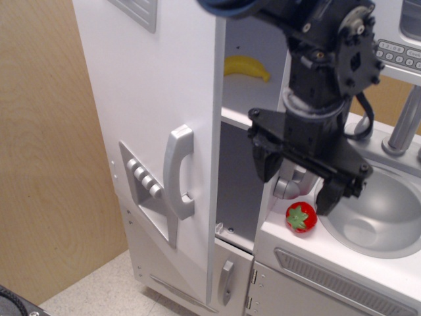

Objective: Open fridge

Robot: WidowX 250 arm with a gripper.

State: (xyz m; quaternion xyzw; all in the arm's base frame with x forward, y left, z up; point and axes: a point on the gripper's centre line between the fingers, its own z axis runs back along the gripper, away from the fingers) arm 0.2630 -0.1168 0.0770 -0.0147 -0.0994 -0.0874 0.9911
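Gripper (300, 179) spread wide and empty, hanging off to the right of the fridge (158, 131), above the strawberry (301, 217) and beside the sink (378, 210). Door swung partly out on the left, handle (179, 172) untouched, banana (246, 67) showing on the shelf: job not done yet. Plenty of free room between door edge and arm; counter edge close beneath the fingertips.

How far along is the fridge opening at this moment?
The main step is still under way: the tall white fridge door with the long silver handle stands only partly open, showing a white shelf with a yellow banana inside. The black end effector holds nothing, its fingers spread, away from the handle near the red strawberry. The door still has to be pushed wider open.
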